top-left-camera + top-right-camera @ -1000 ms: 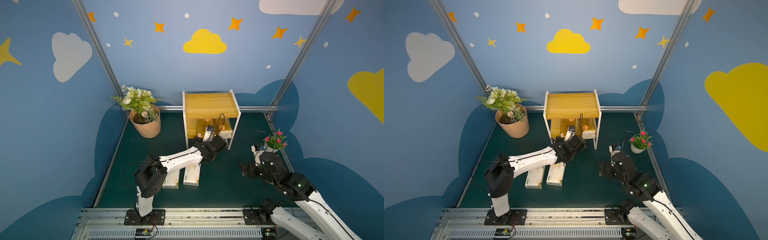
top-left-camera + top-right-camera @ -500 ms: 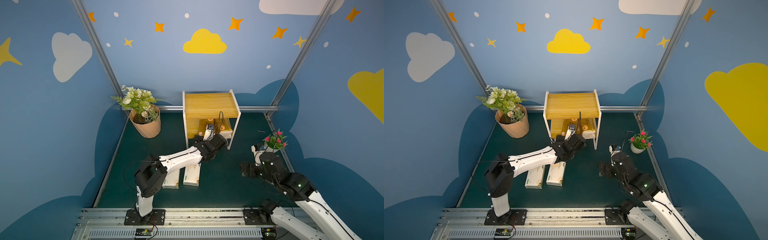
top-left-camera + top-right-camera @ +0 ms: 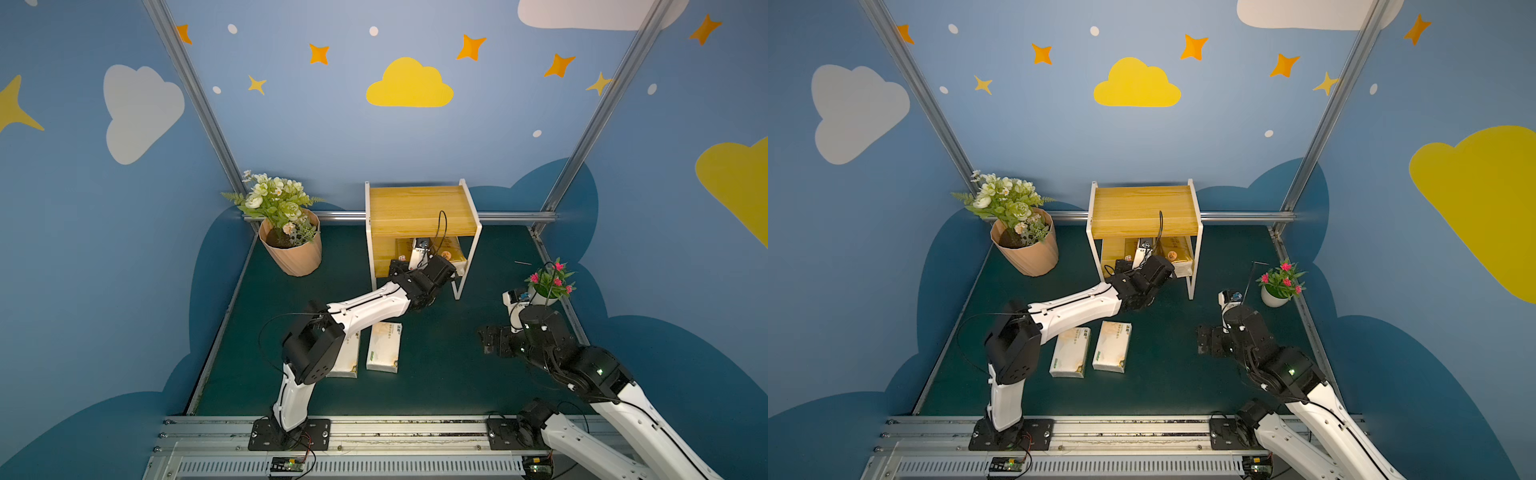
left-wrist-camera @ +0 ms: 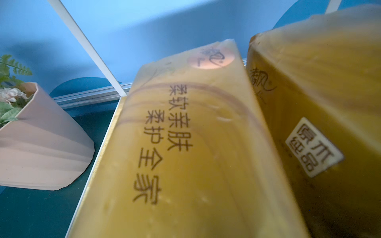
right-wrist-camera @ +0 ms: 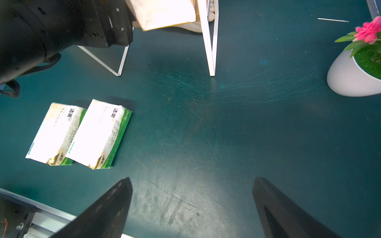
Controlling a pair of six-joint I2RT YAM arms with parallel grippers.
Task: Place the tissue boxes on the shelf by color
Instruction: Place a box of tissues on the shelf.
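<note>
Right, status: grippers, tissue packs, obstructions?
Left gripper open at shelf's lower tier; right gripper open, empty. Gold packs on lower tier, white packs on mat. Left arm overhangs one white pack.

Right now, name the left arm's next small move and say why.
Probably draw the left claw straight back out of the lower tier of the shelf. Both gold packs already lie there side by side, the claw is open and seems to hold nothing, and the two white packs wait on the mat with the top tier bare.
</note>
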